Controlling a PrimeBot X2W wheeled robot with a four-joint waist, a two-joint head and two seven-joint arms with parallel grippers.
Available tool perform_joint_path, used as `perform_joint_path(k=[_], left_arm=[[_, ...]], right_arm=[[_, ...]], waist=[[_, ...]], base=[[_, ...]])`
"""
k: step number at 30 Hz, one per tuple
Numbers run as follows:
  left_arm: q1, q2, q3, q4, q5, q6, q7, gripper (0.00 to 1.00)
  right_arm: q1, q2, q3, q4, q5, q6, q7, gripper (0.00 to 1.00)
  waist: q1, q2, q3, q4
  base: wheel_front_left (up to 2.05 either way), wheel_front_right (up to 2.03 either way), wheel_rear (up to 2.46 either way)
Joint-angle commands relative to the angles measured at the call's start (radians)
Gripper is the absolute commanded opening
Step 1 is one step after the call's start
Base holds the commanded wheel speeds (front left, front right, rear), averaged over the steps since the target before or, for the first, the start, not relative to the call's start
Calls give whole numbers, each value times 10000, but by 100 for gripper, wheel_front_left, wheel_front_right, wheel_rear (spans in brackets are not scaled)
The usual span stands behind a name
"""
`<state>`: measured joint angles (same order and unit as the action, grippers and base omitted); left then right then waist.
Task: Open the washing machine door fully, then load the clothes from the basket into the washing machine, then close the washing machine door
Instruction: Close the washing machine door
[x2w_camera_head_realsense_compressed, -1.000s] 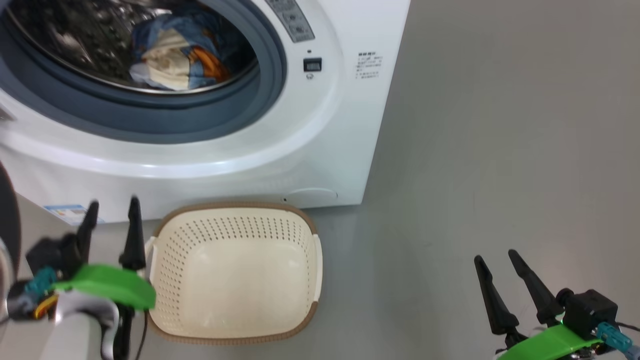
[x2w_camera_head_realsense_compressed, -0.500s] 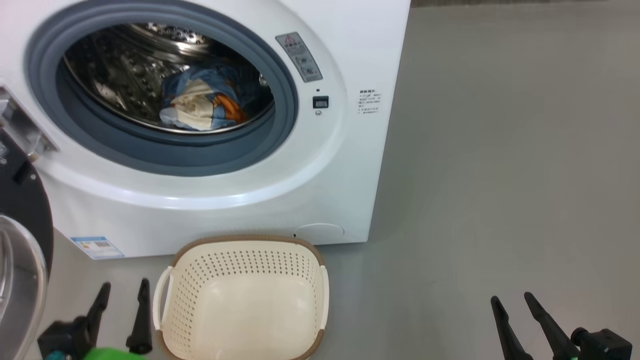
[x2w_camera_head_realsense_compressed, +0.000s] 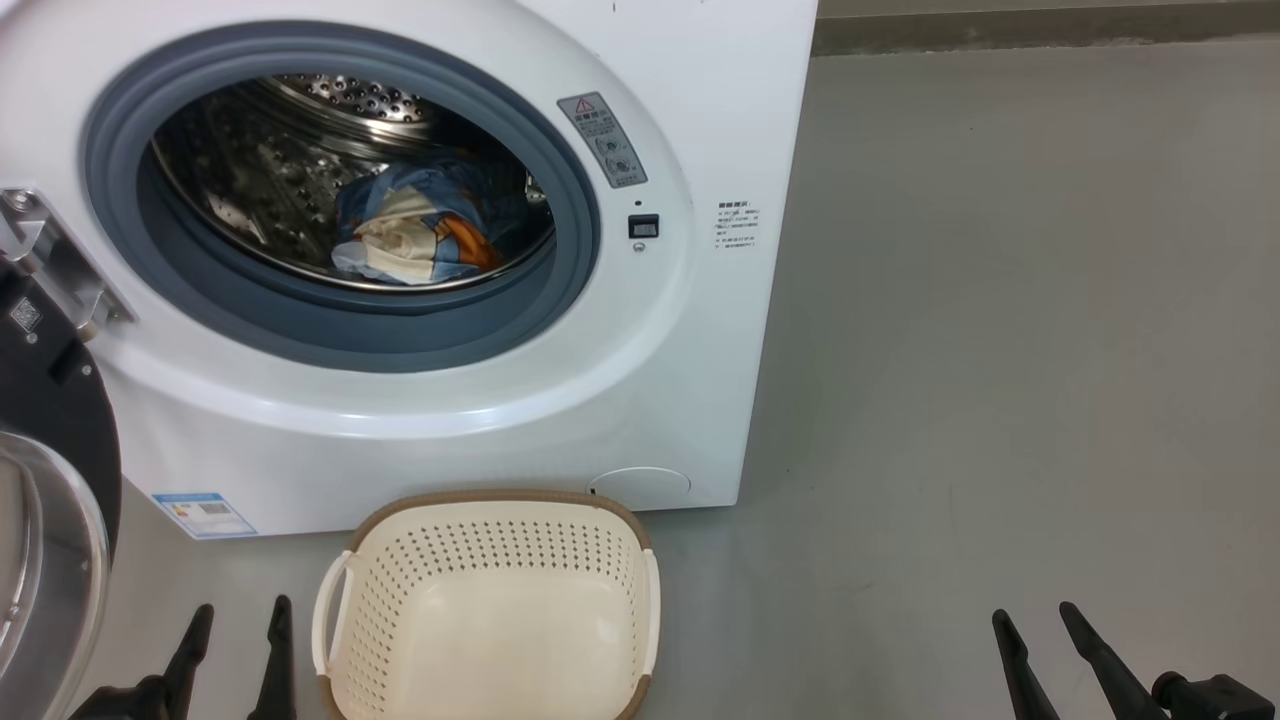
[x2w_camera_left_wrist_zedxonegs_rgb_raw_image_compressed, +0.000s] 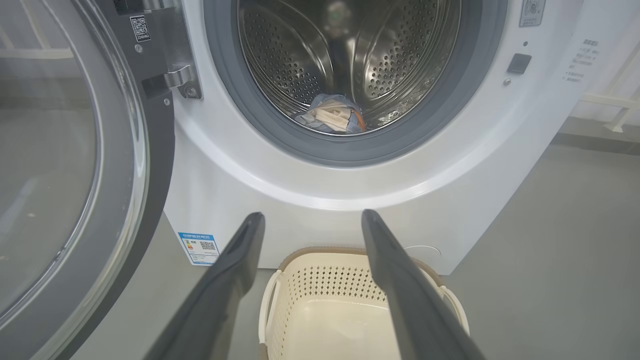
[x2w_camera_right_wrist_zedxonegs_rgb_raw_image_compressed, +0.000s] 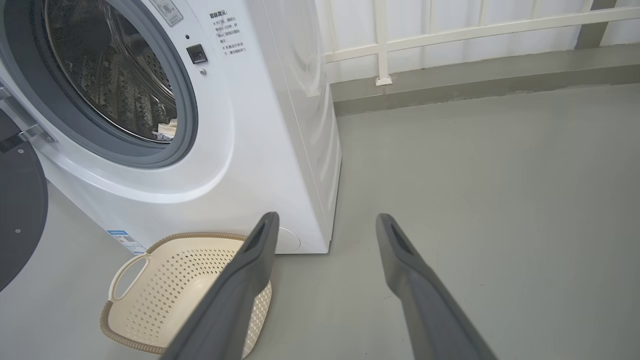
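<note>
Loading looks finished, judging from how things lie. At the left edge of the head view the washing machine door (x2w_camera_head_realsense_compressed: 55, 430) stands swung well clear of the opening, its black rim and glass bowl turned aside. Right of it, in the upper left of the frame, the clothes (x2w_camera_head_realsense_compressed: 420, 235) lie as a blue, cream and orange bundle at the bottom of the steel drum (x2w_camera_head_realsense_compressed: 260, 170) of the washing machine (x2w_camera_head_realsense_compressed: 600, 400). Below, at lower centre, the basket (x2w_camera_head_realsense_compressed: 500, 545) sits on the floor (x2w_camera_head_realsense_compressed: 1000, 350) just in front of the machine's base with nothing in it. So opening and loading seem done. Shutting the door is what remains, and it is not yet begun. The left gripper (x2w_camera_head_realsense_compressed: 243, 612) shows at the bottom left, just beside the basket's handle (x2w_camera_head_realsense_compressed: 328, 610), jaws wide apart and holding nothing. The right gripper (x2w_camera_head_realsense_compressed: 1032, 612) shows at the bottom right over bare floor, well apart from everything, jaws equally wide and empty.

The left wrist view gives what the head view crops: most of the door's glass and rim down the left of the frame, the hinge bracket (x2w_camera_left_wrist_zedxonegs_rgb_raw_image_compressed: 175, 82) with a code sticker (x2w_camera_left_wrist_zedxonegs_rgb_raw_image_compressed: 139, 29) above it, and a straight look deep into the drum to the bundle. The right wrist view, taken from the side, adds the machine's right flank, a white railing (x2w_camera_right_wrist_zedxonegs_rgb_raw_image_compressed: 450, 30) and a kerb (x2w_camera_right_wrist_zedxonegs_rgb_raw_image_compressed: 475, 82) across the top of the frame. It catches just a cream scrap of the clothes past the seal (x2w_camera_right_wrist_zedxonegs_rgb_raw_image_compressed: 190, 120).
</note>
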<state>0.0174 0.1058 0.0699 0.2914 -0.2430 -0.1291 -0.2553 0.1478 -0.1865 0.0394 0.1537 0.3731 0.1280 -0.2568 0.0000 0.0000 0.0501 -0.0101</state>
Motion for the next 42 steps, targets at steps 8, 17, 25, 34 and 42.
perform_joint_path(k=[8, 17, 25, 34, 42], left_arm=[[-260, 169, 420, -253, 93, -15, -65, 100], [-331, 142, 370, -241, 122, -15, -65, 100], [-307, 212, 233, -262, -21, -15, -65, 100], [-316, 203, 114, -344, -33, -15, -65, 100], [-335, 77, 226, -393, -43, -15, -65, 100]], right_arm=[[-59, -139, 171, -286, 54, 27, -49, 100], [-95, -113, 170, -257, 46, 27, -49, 100], [-116, -109, 163, -265, 63, 27, -49, 100], [-113, -72, 148, -277, 40, 27, -49, 100], [-205, -177, 278, -258, 52, 27, -49, 100]], waist=[[0, 0, 84, 9], [0, 0, 96, 86], [0, 0, 106, 116], [0, 0, 82, 194], [0, 0, 54, 514]], base=[[-7, 7, 0], [-104, 104, 0], [-170, 170, 0], [-65, 65, 0], [0, 0, 0]])
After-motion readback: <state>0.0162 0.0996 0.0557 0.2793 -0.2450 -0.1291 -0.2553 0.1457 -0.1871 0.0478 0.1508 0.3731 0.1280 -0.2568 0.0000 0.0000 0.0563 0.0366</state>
